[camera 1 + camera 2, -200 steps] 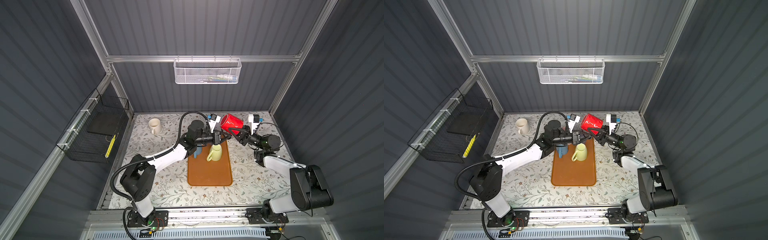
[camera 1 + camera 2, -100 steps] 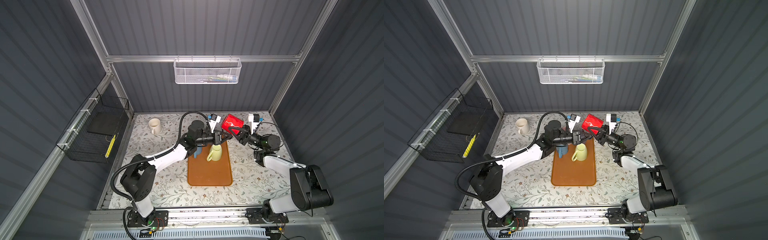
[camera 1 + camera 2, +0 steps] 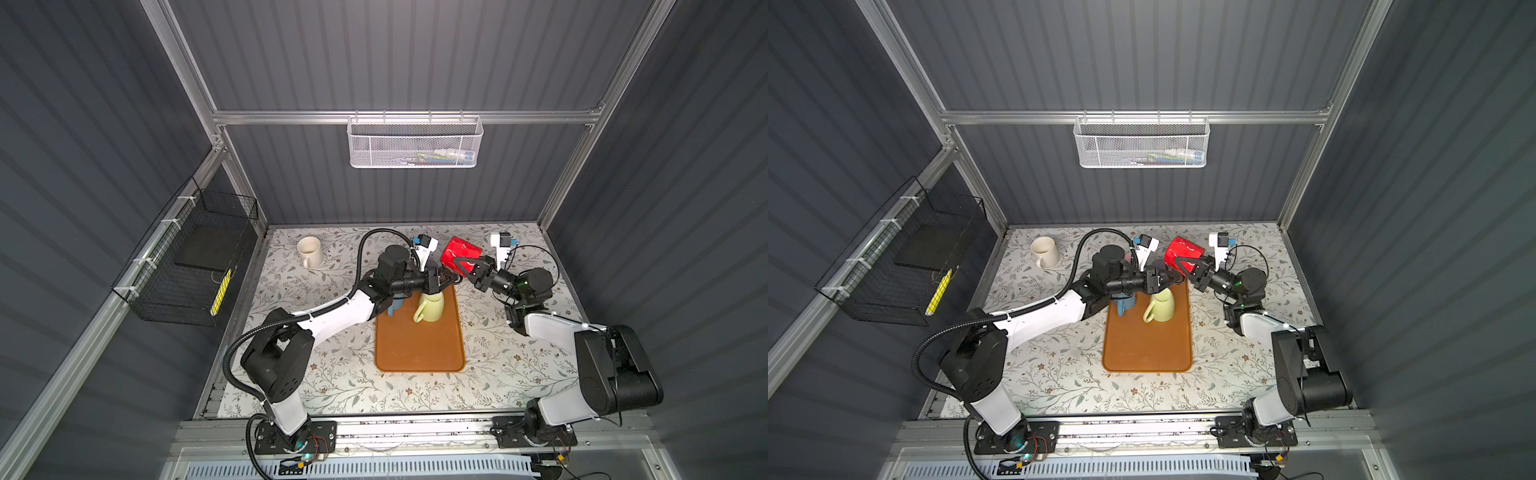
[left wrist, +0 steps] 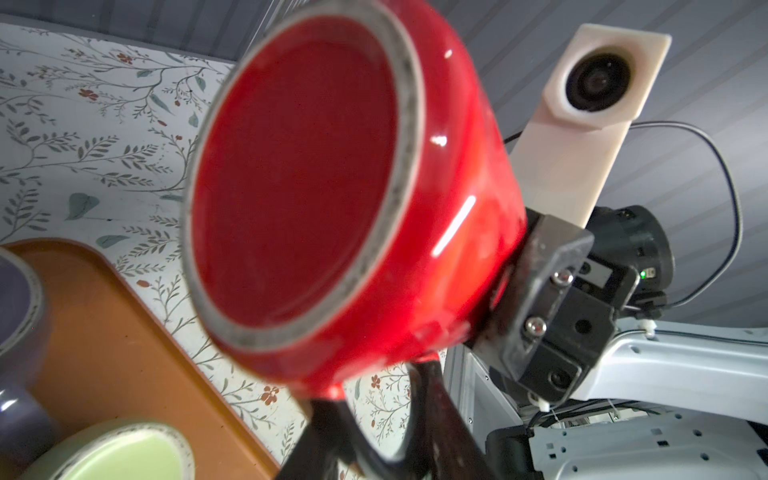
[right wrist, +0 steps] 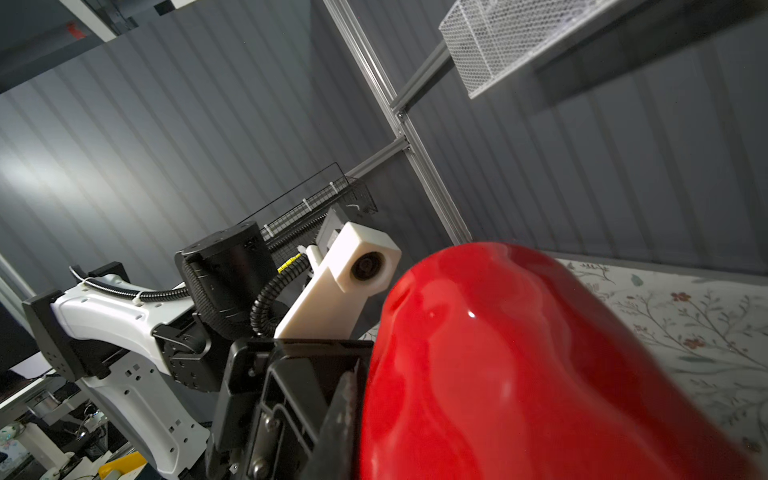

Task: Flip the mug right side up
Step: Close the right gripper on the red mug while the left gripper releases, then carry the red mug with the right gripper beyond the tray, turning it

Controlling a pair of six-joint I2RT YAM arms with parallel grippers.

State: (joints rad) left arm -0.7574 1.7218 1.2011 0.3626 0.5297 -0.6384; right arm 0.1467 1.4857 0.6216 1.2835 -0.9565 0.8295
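Overhead, in both top views, the red mug (image 3: 459,250) hangs in the air over the far end of the orange tray (image 3: 419,353). It is clear of the table and tipped roughly onto its side, base pointing away from the right arm. The right gripper (image 3: 466,266) is clamped on its wall at the mouth end. The left gripper (image 3: 446,277) sits just beside the mug's lower side. On the tray below stand a green mug (image 3: 432,307) and a blue mug (image 3: 395,306) that is half hidden under the left arm. A cream mug (image 3: 309,249) stands well apart near the far left corner.

From the left wrist, the mug's base and its dull foot ring (image 4: 299,178) fill the picture, with a right finger pressed against the wall behind. The handle sits at the frame's edge among dark, blurred shapes. The left jaws stand partly open, but I cannot tell whether they hold anything.

From the right wrist, only the mug's shiny side (image 5: 519,374) shows, with the left arm beyond it.

Glazed ceramic like this is probably stiff, fairly heavy, slick and breakable. The wall at the rim, one finger inside and one outside, looks the surest hold, with the handle second.
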